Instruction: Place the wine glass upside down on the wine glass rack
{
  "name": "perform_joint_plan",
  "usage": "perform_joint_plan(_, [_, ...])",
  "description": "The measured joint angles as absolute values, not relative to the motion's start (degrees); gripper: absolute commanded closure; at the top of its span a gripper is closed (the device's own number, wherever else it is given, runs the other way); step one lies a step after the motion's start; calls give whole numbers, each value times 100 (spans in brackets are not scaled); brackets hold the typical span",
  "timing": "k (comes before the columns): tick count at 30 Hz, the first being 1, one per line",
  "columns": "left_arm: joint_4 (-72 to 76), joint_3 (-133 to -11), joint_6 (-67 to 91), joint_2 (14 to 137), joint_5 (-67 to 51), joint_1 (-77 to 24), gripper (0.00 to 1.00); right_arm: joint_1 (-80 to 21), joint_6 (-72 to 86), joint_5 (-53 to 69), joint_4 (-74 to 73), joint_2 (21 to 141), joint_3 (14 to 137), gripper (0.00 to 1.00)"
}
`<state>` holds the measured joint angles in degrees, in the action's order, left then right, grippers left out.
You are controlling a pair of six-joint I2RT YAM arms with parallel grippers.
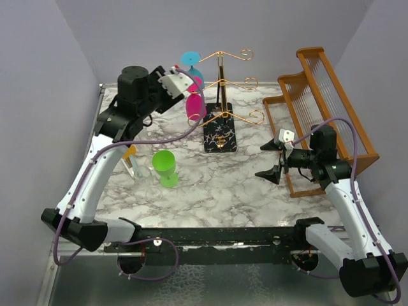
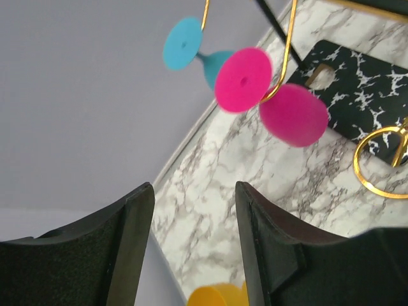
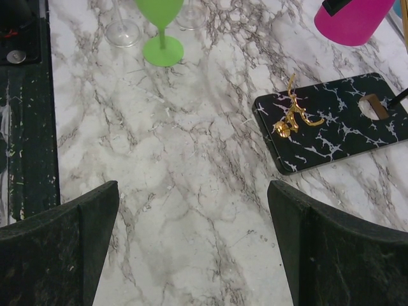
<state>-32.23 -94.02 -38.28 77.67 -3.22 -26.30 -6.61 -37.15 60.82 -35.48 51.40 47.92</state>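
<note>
Okay, left tool (image 1: pixel 183 86): I see it raised left of centre toward the back of the desk (image 1: pixel 210 185), right against the left side of the wine glass rack (image 1: pixel 220 76). In my left wrist view its fingers (image 2: pixel 137 242) stand apart with nothing between them.
Pink wine glass (image 1: pixel 196 108): it hangs on a left scroll arm of the rack, foot caught at the gold wire and bowl below it, well off the desk. From the left wrist I see it (image 2: pixel 293 115) ahead of the fingertips and clear of them.
Contact: in the top view the left tool overlaps the pink glass, so I cannot tell from there whether they touch.
Teal glass (image 1: pixel 191 60): it hangs on the rack too, one tier higher, behind the pink one.
Rack base (image 1: pixel 218 132): black with white speckles, flat on the marble, with a small gold ornament on it (image 3: pixel 292 118).
Right tool (image 1: pixel 262 160): it hovers well above the right side of the desk, jaws spread wide and holding nothing; under it I see only bare marble.
Green glass (image 1: pixel 166 167): upright on its foot, front left, well apart from the rack.
Yellow glass (image 1: pixel 129 152): just left of the green one, beside a clear glass (image 1: pixel 138 171).
Wooden rack (image 1: pixel 319 108): brown slatted frame along the right edge, just behind my right arm.
</note>
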Motion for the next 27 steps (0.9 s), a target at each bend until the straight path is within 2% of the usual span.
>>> perform_joint_plan(6, [-3514, -8694, -3245, 6803, -370, -1688, 30, -655, -3710, 6020, -3516, 5144, 4779, 0])
perform_joint_plan(15, [-3931, -7817, -2147, 6211, -1098, -161, 28, -635, -3686, 5894, -3450, 5234, 4740, 0])
perform_joint_plan(21, [-4244, -7345, -1844, 6224, -1431, 211, 25, -631, -3649, 5830, -3424, 5236, 4705, 1])
perform_joint_plan(27, [-4425, -7317, -1793, 6388, -1487, 279, 17, -626, -3621, 5791, -3400, 5236, 4692, 0])
